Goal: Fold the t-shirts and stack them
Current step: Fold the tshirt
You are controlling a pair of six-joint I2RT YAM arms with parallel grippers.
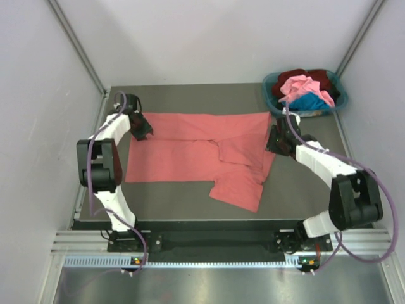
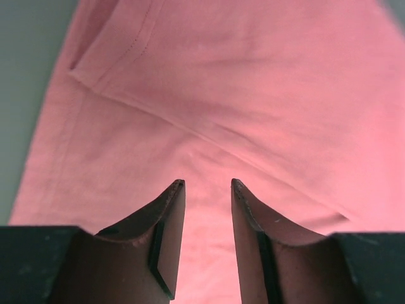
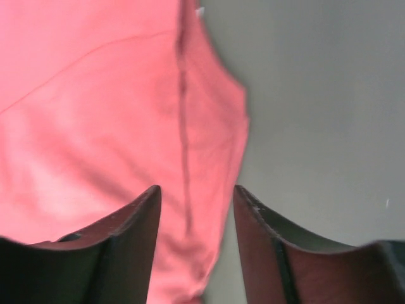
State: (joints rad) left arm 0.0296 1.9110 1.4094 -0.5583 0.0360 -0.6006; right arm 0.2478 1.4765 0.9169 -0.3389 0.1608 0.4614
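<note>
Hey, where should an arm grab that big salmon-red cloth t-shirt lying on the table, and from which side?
On the salmon-red cloth t-shirt, probably take the loose flap jutting toward the arms. It lies flat beyond the main body, with free edges. Bring the right pincer down on its near edge, coming from the near side.

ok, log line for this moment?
salmon-red t-shirt: spread, partly folded | left tool: open, over shirt | right tool: open, over shirt edge
</note>
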